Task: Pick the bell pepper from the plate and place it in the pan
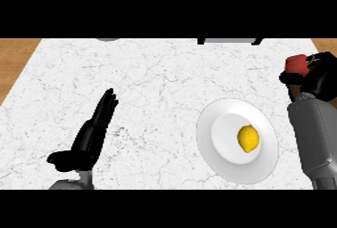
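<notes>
My right hand [314, 71] grips the red pepper [297, 63], off the plate [220, 120] — pan partly seen beneath the hand. Left hand [92, 129] rests open.

Both forearms are plain grey, smooth and rounded; the right forearm [314, 133] shows as a thick cylinder with a faint seam near its lower end. Each ends in a glossy black hand, the left hand [89, 138] with long slender fingers and a stubby thumb. The right hand [316, 80] is black too, bulkier in outline.

You see a white, grey-veined marble-look counter top [164, 80] with wood edges, a smooth white ceramic-looking round plate [220, 147], and a matt yellow lemon [248, 138].
</notes>
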`<state>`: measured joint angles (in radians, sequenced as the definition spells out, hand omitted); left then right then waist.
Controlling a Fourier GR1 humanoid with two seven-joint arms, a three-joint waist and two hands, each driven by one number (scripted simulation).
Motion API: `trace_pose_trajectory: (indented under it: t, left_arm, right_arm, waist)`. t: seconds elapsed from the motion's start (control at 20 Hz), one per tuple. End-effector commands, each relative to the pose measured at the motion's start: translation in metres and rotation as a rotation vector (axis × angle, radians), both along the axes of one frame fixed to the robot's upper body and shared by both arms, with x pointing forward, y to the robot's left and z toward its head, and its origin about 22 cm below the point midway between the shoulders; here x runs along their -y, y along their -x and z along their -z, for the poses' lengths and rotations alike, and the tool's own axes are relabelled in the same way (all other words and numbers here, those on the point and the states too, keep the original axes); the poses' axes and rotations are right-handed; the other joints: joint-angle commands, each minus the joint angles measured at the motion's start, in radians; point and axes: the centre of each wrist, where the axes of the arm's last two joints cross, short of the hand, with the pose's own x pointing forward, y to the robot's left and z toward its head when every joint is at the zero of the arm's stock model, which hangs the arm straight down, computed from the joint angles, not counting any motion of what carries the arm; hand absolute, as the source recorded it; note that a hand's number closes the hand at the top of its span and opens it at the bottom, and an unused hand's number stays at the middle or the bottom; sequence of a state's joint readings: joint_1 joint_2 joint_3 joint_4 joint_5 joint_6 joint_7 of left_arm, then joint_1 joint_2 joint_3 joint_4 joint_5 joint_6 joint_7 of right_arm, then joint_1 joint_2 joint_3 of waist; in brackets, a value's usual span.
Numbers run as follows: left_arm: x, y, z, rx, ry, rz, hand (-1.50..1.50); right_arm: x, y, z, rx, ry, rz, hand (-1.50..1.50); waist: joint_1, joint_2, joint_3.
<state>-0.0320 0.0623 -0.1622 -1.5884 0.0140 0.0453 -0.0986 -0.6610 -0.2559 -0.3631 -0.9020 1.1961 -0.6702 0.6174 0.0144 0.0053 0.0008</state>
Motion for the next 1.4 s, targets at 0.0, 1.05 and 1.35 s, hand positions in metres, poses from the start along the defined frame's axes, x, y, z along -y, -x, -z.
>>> trace_pose_trajectory:
  t: [0.0, 1.05, 1.35]
  left_arm:
    - [-0.003, -0.002, 0.000, -0.013, -0.007, -0.005, 0.00]
    - [0.009, -0.002, -0.002, 0.015, -0.004, 0.052, 0.00]
    - [0.008, -0.009, -0.003, 0.022, -0.004, 0.069, 0.00]
  right_arm:
    - [0.036, 0.002, 0.011, -0.015, 0.114, 0.078, 1.50]
    - [0.170, 0.063, 0.037, -0.237, -0.191, 0.096, -1.50]
    - [0.170, 0.051, 0.018, -0.114, -0.313, -0.028, -1.50]
  waist:
    - [0.004, 0.002, 0.000]
    - [0.045, 0.024, 0.007]
    - [0.055, 0.031, 0.010]
